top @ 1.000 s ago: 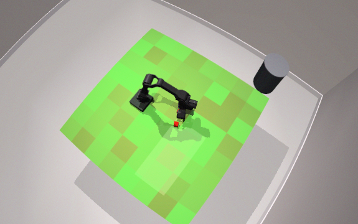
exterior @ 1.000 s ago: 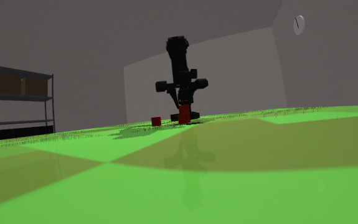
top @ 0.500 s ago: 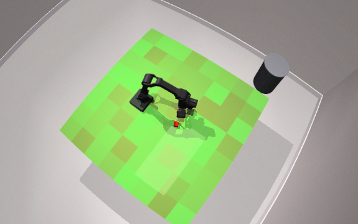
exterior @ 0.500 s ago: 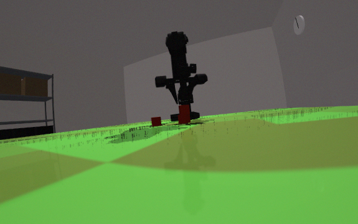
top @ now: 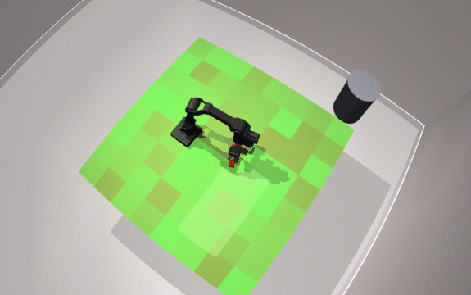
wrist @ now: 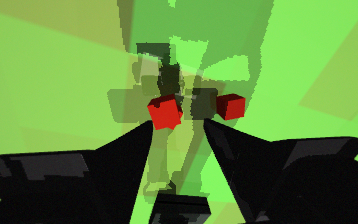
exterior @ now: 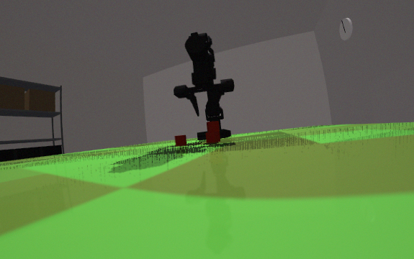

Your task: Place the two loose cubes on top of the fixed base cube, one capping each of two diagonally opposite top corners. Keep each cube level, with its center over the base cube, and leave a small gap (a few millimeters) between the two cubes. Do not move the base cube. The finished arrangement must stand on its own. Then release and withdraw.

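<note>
A red cube (exterior: 213, 126) (wrist: 164, 114) sits on the fixed red base cube (exterior: 213, 137) and looks level in the exterior view. The base cube is mostly hidden below it in the wrist view, so its exact corner offset cannot be told. The other loose red cube (top: 231, 163) (exterior: 181, 140) (wrist: 231, 107) lies on the mat beside the stack. My gripper (exterior: 205, 115) (wrist: 178, 123) is open and empty, above the stack, with the upper cube nearer the left finger in the wrist view. In the top view the arm covers most of the stack.
The checkered green mat (top: 161, 229) carries the arm's base (top: 186, 133) behind the stack. A dark cylinder (top: 354, 100) stands past the mat's far right corner. A shelf (exterior: 21, 113) with boxes stands in the background.
</note>
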